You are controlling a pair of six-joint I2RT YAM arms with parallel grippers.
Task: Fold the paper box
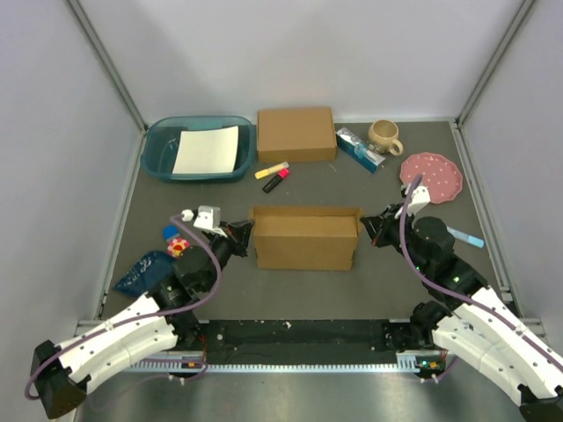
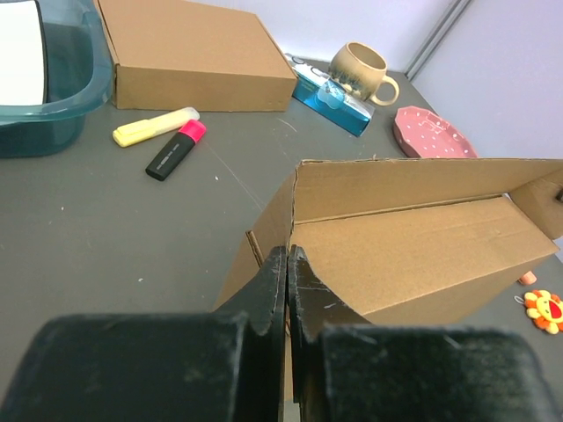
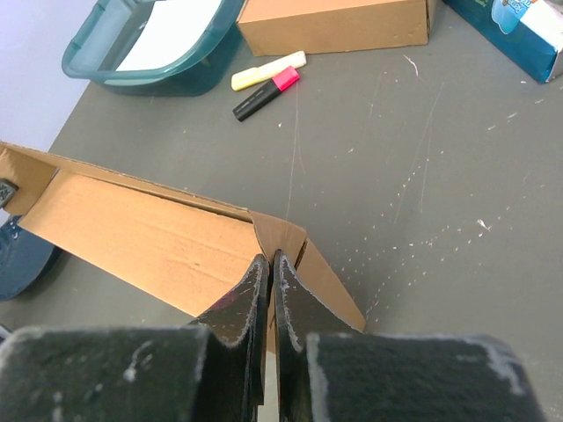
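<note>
The paper box (image 1: 303, 242) stands mid-table as a half-folded brown cardboard shell, with its back wall raised and its long front panel facing me. My left gripper (image 1: 239, 232) is at its left end. In the left wrist view that gripper (image 2: 288, 251) is shut, its tips against the angled side flap of the box (image 2: 413, 255). My right gripper (image 1: 369, 227) is at the right end. In the right wrist view it (image 3: 271, 257) is shut too, its tips touching the folded corner flap of the box (image 3: 132, 229). I see a thin cardboard edge of the box held between each pair of fingers.
At the back are a second, closed brown box (image 1: 296, 134), a teal tub (image 1: 158, 163) holding white paper, two markers (image 1: 274, 174), a blue carton (image 1: 359, 148), a mug (image 1: 384, 135) and a pink plate (image 1: 431, 176). Small toys (image 1: 176, 239) and a blue pouch (image 1: 143, 271) lie at left.
</note>
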